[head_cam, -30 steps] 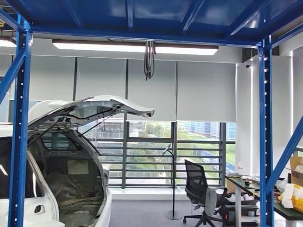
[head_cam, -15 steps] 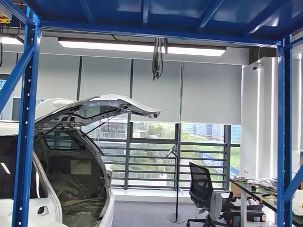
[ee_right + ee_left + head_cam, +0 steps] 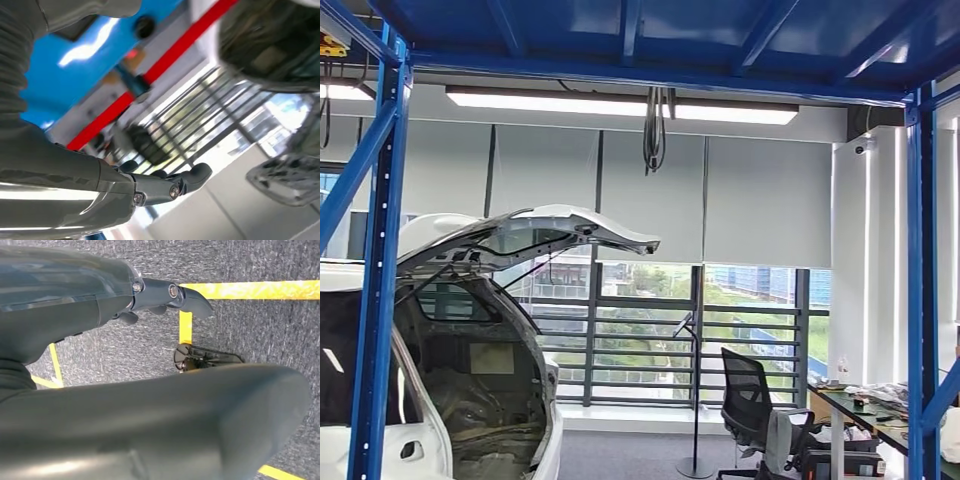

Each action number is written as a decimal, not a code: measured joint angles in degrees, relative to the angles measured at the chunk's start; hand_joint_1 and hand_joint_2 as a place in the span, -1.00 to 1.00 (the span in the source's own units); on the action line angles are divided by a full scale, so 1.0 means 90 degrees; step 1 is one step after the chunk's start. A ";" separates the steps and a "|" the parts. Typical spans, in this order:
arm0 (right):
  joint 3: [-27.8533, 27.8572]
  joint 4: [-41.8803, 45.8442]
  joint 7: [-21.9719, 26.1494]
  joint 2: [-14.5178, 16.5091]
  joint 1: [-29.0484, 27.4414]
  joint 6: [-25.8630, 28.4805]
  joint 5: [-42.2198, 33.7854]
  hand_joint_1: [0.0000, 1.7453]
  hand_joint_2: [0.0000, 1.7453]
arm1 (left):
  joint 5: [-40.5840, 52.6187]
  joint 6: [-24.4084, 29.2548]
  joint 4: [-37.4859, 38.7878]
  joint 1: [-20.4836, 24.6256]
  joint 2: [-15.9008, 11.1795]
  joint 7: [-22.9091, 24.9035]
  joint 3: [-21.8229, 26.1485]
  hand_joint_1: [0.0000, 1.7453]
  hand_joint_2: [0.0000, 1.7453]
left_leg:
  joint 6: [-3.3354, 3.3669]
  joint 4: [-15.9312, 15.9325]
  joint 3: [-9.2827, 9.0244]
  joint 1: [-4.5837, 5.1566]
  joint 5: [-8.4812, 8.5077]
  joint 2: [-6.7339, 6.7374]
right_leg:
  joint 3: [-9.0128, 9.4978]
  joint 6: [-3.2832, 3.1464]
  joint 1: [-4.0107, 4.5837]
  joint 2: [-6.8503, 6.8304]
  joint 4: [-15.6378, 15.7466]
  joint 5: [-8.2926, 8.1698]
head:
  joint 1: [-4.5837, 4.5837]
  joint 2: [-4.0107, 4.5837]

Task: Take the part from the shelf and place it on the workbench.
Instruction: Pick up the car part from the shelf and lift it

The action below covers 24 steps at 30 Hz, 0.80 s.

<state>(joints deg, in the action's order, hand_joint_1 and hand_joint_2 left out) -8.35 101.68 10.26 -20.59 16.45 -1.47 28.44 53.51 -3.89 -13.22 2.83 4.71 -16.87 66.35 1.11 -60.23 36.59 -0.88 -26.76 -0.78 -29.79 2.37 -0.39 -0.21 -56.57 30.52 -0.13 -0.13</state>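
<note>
View had swung left since a second earlier, white car (image 3: 433, 330) with raised hatch under blue frame (image 3: 376, 280), left hand (image 3: 158, 295) over grey floor (image 3: 264, 335) and right hand (image 3: 166, 187) both empty, fingers spread.

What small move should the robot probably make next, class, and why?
Probably keep turning to find the shelf part: the head view faces a white car with its hatch raised, and both the left hand and right hand hold nothing.

head view level, wrist views close-up
</note>
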 joint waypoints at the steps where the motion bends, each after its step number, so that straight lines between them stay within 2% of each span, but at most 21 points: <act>1: -0.0003 0.0052 -0.0048 0.0013 -0.0194 0.0119 0.0322 -1.00 1.00 | 0.0001 0.0011 0.0000 -0.0005 0.0001 -0.0001 0.0019 -1.00 -1.00 | 0.0000 0.0002 -0.0005 -0.0003 0.0000 0.0000 | 0.0002 0.0001 0.0003 0.0000 -0.0002 0.0002 | 0.0000 0.0000; 5: -0.0018 0.0153 -0.0243 0.0061 -0.0920 0.0397 0.1253 -1.00 1.00 | 0.0014 0.0025 0.0000 -0.0012 0.0007 -0.0001 0.0082 -1.00 -1.00 | -0.0003 0.0015 -0.0022 -0.0017 -0.0001 0.0001 | 0.0013 -0.0008 0.0018 0.0001 -0.0005 0.0009 | 0.0000 0.0000; 11: -0.0021 -0.0028 -0.0546 0.0029 -0.1502 0.0296 0.1777 -1.00 1.00 | 0.0052 0.0029 0.0000 -0.0012 0.0008 -0.0020 0.0163 -1.00 -1.00 | -0.0007 0.0023 -0.0037 -0.0020 -0.0004 0.0004 | 0.0019 -0.0024 0.0020 0.0003 -0.0011 0.0020 | 0.0000 0.0000; 17: 0.0019 -0.0524 -0.0965 -0.0047 -0.1564 0.0335 0.2444 -1.00 1.00 | 0.0171 0.0021 0.0000 -0.0005 0.0008 -0.0079 0.0183 -1.00 -1.00 | -0.0007 0.0023 -0.0042 -0.0018 -0.0004 0.0006 | 0.0024 -0.0025 0.0019 0.0005 -0.0012 0.0020 | 0.0000 0.0000; 24: 0.0169 -0.1246 -0.1448 0.0070 -0.1199 0.0484 0.3412 -1.00 1.00 | 0.0324 0.0017 0.0000 0.0010 0.0006 -0.0111 0.0183 -1.00 -1.00 | -0.0008 0.0023 -0.0049 -0.0017 -0.0003 0.0007 | 0.0031 -0.0024 0.0018 0.0005 -0.0013 0.0019 | 0.0000 0.0000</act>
<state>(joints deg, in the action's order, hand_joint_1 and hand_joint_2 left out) -6.83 90.47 -2.77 -19.96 5.67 2.89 59.14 56.42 -3.73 -13.22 2.91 4.76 -17.87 68.00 1.04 -60.02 36.14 -1.03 -26.79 -0.72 -29.51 2.15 -0.23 -0.17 -56.68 30.70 -0.13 -0.13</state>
